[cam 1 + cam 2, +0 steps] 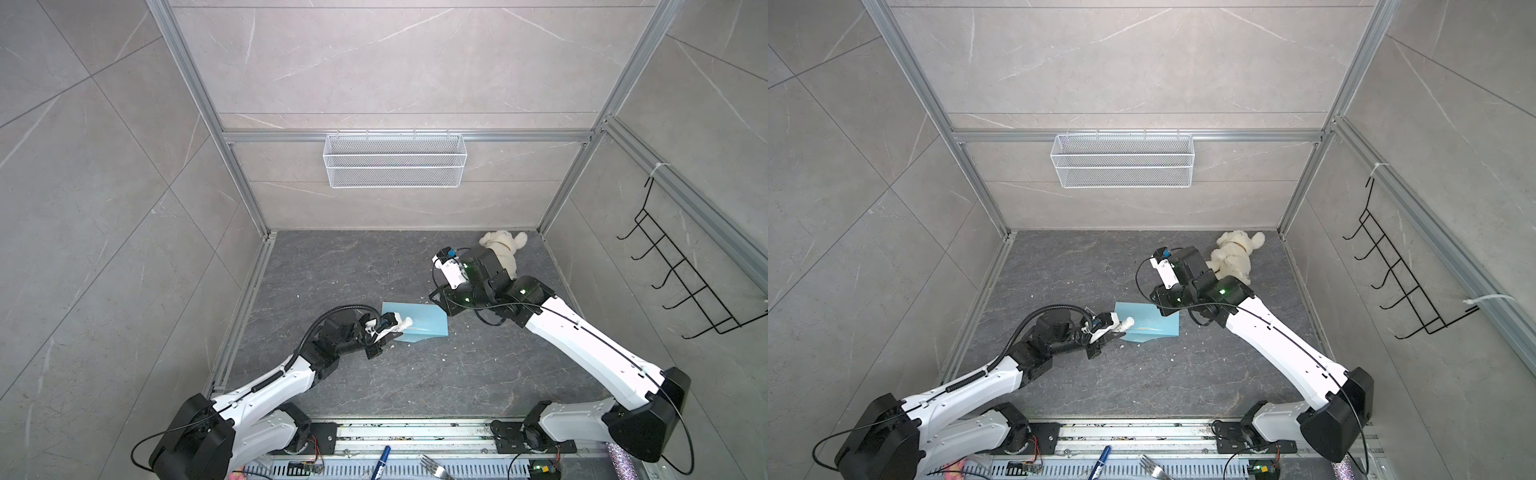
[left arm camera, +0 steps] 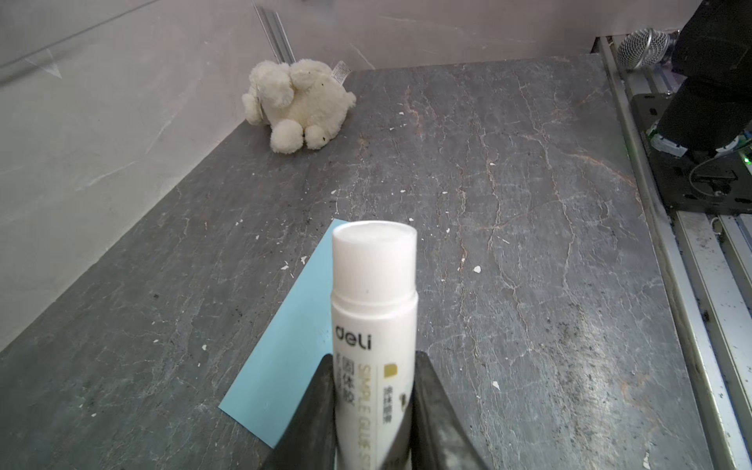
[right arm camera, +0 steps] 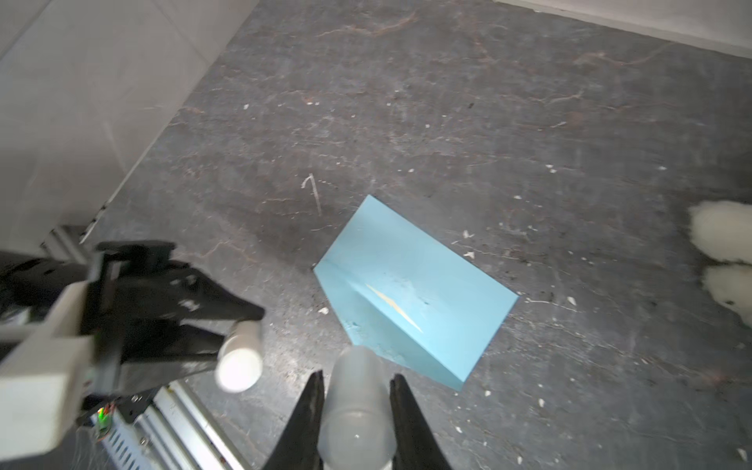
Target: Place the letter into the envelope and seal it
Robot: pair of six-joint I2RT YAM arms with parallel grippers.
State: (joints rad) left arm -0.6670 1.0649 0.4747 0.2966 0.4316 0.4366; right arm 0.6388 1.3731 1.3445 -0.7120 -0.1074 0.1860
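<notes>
**Edges and clearance.** The counter is bounded by an aluminium frame rail on the left of the frame, by walls at the rear and right, and by the arm-mount track along the bottom. Open surface lies at lower centre. A plush toy occupies the counter's upper right corner.

**Task item.** The envelope lies on the counter at centre frame in both top views, well apart from every wall.

**Pincers.** The left pincer is clenched on a white glue stick with its tip bare. In both top views the tip overlaps the envelope's left edge; the right wrist view shows it raised and beside the paper. The right pincer grips a translucent cap at the envelope's upper right corner in both top views.

**Containers.** A white mesh basket hangs on the rear wall rail; its contents cannot be made out. The envelope's face bears a thin tan streak, and its interior is hidden.
</notes>
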